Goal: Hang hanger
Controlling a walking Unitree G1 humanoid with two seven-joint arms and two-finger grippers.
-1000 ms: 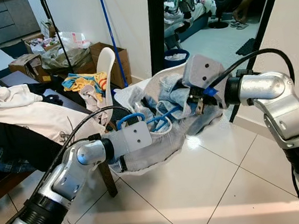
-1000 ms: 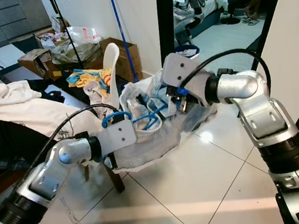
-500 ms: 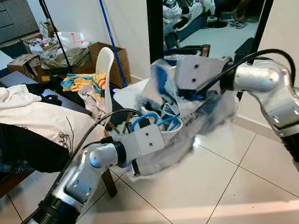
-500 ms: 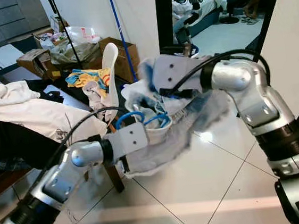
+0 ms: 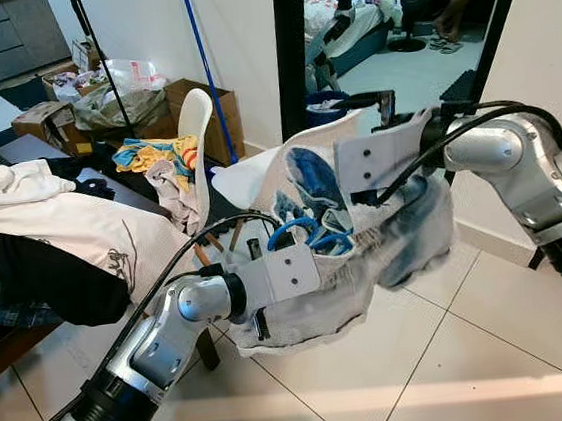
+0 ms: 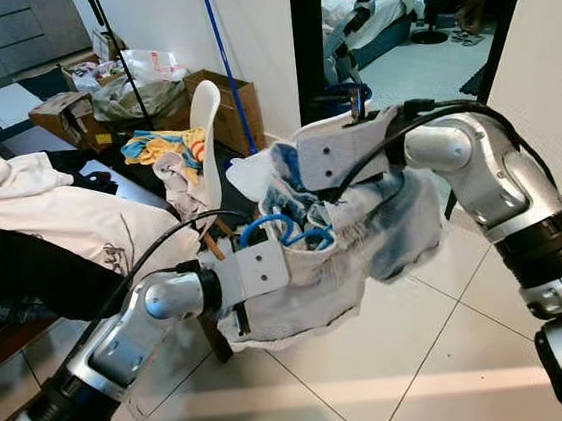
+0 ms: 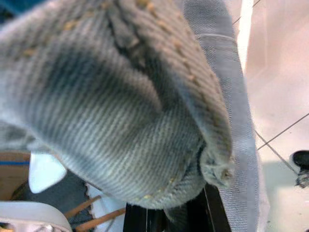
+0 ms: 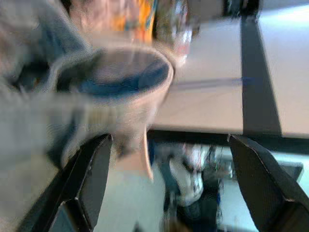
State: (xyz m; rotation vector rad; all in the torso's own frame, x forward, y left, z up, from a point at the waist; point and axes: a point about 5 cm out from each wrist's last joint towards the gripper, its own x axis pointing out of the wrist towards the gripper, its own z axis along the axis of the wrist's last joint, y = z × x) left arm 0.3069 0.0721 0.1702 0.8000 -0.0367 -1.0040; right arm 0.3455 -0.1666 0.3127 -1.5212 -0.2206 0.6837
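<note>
While I hold the jeans [image 5: 386, 250] mid-frame, left gripper [image 5: 262, 318] state hidden, right gripper [image 8: 159, 183] spread, blue hanger [image 5: 309, 236] needs seating next.

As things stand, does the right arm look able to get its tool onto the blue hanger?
Probably not directly. The blue hanger lies bundled in the pale denim garment, and folds of that cloth lie between it and the right tool, whose fingers stand open in the wrist view.
</note>
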